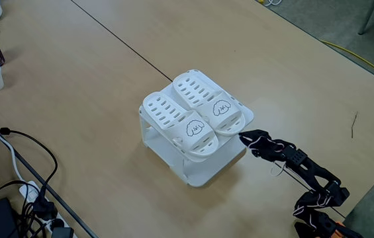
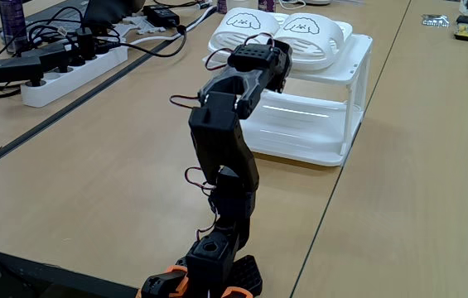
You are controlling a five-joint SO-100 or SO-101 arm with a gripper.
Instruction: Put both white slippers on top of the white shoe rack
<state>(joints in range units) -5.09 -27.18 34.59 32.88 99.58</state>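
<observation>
I see both white slippers (image 1: 193,114) side by side on top of the white shoe rack (image 1: 203,173), toes toward the rack's front edge nearest my arm. A fixed view from above shows my gripper (image 1: 245,137) just off that edge; I cannot tell its jaw state. The low fixed view adds the rack's lower shelf (image 2: 300,132) and a power strip (image 2: 72,73) by the table's far-left edge.

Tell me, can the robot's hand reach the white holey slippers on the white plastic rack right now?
Probably yes. The hand sits right beside the nearer white rubber slipper on the white plastic shoe rack, with nothing between them. The other slipper lies just past it.
</observation>
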